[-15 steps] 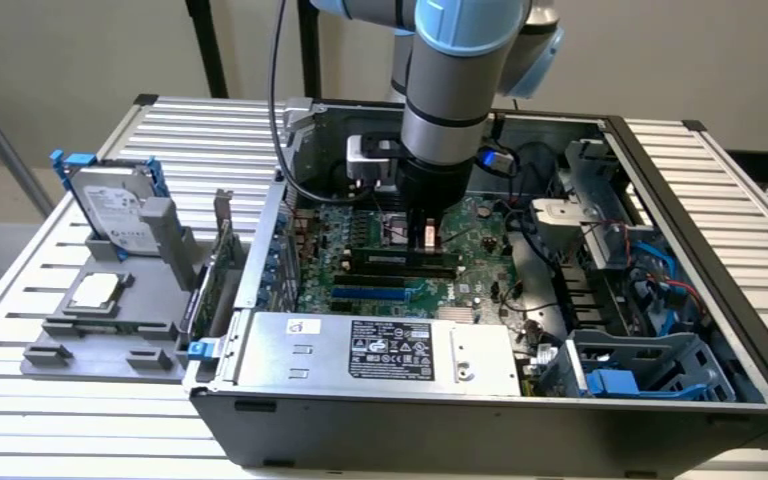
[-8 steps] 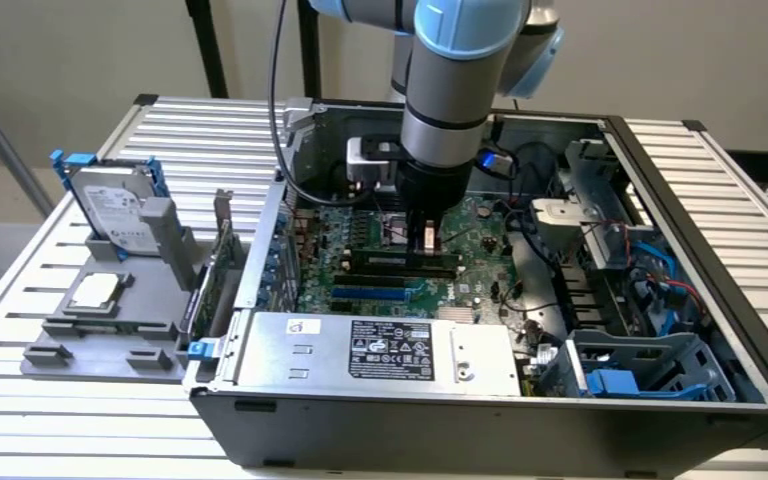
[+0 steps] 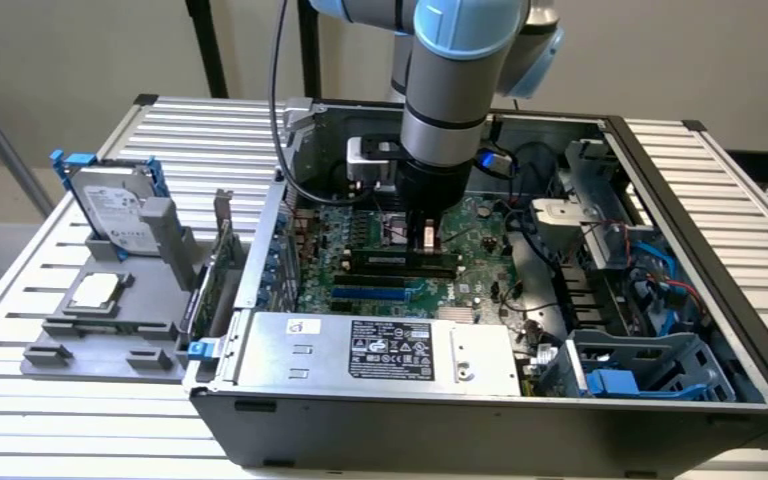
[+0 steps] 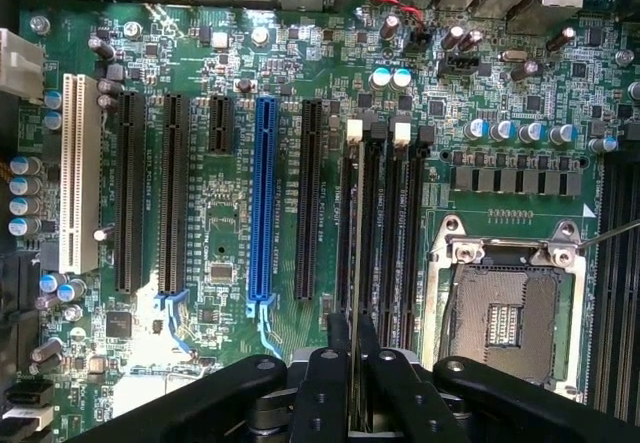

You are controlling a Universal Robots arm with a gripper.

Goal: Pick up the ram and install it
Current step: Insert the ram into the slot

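A plain beige wall [image 3: 77, 50] fills the top of the frame. A bench [image 3: 37, 300] of ribbed silver slats spans the lower part, evenly lit.

Your arm [image 3: 440, 100] is a round silver-grey tube with pale blue joint caps at its upper end and a black collar lower down. A black cable runs alongside it. A white block with a dark face sits at the wrist. Your hand [image 4: 352, 388] is matte black, with round screw heads on its linkage bars.
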